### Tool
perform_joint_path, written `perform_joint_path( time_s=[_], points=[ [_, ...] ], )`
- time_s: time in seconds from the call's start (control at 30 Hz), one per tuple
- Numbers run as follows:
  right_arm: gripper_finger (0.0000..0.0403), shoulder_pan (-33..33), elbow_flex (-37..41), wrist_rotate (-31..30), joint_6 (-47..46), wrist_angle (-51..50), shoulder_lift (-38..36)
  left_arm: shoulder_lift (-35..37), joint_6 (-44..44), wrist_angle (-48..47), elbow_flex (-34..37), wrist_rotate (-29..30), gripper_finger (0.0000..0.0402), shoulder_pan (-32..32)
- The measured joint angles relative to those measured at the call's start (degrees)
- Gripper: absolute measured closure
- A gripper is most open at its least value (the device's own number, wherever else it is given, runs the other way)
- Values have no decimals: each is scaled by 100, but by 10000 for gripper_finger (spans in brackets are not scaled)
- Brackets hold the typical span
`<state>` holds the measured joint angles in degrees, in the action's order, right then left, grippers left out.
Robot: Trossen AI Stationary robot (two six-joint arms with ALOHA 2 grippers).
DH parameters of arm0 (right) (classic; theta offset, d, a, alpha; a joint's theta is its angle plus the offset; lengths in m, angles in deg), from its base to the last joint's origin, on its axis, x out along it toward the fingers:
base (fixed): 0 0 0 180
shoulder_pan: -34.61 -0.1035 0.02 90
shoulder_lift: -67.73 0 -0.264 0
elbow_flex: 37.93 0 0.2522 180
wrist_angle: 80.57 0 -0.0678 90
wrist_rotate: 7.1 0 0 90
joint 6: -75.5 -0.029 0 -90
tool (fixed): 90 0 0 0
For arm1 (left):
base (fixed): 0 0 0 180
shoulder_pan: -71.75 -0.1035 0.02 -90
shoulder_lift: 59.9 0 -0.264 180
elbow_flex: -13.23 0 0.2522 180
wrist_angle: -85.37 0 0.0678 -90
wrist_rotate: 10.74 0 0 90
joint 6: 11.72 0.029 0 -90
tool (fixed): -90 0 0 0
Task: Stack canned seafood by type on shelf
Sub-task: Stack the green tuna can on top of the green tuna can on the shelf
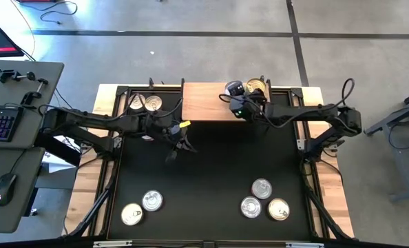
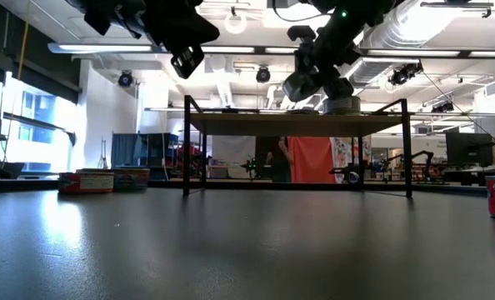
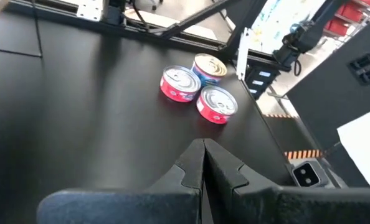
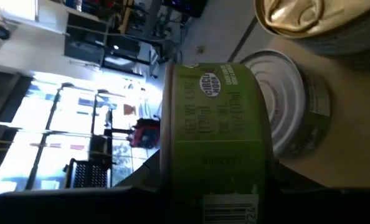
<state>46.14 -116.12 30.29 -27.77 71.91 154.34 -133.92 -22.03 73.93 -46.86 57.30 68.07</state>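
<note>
Green-labelled and round, a flat tin (image 4: 213,140) sits clamped side-on in the right pincer (image 1: 237,103), whose fingers are only part-way closed because the can's body keeps them apart. That pincer hangs over the light-brown wooden shelf (image 1: 204,102) at the far edge of the black mat-covered worktop (image 1: 211,179), right beside a silver-lidded tin with the same green wrap (image 4: 291,102) and a gold-lidded tin (image 1: 257,87) already on the boards. Holding it by lid and base leaves the labelled side free, which hardly suits setting it flat onto its green twin, but my guess is still that this is the placing step for that type.

The left pincer (image 1: 178,142) hovers above the middle of the worktop, fingers pressed fully together and carrying nothing, apparently waiting its turn.

Three loose tins (image 1: 263,200), two red-sided and one blue-and-white, cluster at the near right; two more (image 1: 142,207) lie near left, and another pair (image 1: 144,103) sits just left of the shelf, all unsorted.
</note>
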Motion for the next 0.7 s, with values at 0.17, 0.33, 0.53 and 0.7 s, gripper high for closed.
perform_joint_path(
  time_s=[0.17,0.33,0.53,0.7],
  points=[
    [292,229,-4,315,9,113,25,0,47,0,0,0,401,79],
    [292,438,-2,665,-81,18,94,0,-15,3,0,0,401,85],
    [239,551,-6,1010,152,-13,88,0,-143,5,2,12,401,85],
    [184,551,-6,1118,151,-56,88,0,-144,5,2,20,402,85]
  ],
)
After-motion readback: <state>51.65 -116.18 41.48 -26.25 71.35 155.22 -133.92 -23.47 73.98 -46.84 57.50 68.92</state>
